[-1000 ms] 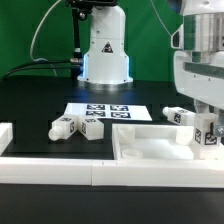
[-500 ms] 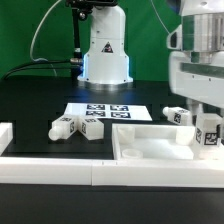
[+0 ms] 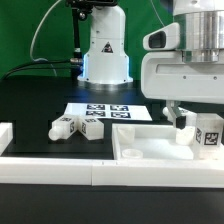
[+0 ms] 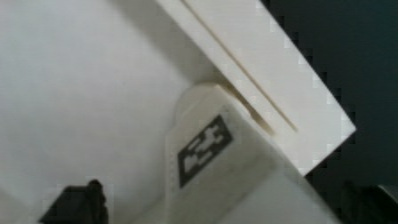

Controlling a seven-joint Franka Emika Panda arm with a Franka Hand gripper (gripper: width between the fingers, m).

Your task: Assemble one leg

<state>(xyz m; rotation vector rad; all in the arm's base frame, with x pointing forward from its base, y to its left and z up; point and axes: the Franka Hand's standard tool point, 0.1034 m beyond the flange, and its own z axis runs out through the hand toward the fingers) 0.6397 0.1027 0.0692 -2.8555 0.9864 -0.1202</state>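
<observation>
A white leg (image 3: 209, 136) with black-and-white tags stands upright inside the white tray-like panel (image 3: 150, 152), near its front corner at the exterior view's right. My gripper (image 3: 199, 120) hangs right over it. In the wrist view the leg (image 4: 222, 150) fills the middle, tag facing the camera, beside the panel's raised rim (image 4: 249, 70). One dark fingertip (image 4: 80, 202) shows well to one side of the leg, with a gap of bare panel between them. My gripper (image 4: 222, 212) straddles the leg with the jaws spread.
Two more legs (image 3: 63, 128) (image 3: 92, 129) lie on the black table at the exterior view's left. The marker board (image 3: 105, 111) lies behind them. Another leg (image 3: 185, 123) shows partly under the gripper. The robot base (image 3: 105, 50) stands at the back.
The gripper body has turned about the leg and now spreads much further toward the exterior view's left. The leg has stayed in the panel's corner.
</observation>
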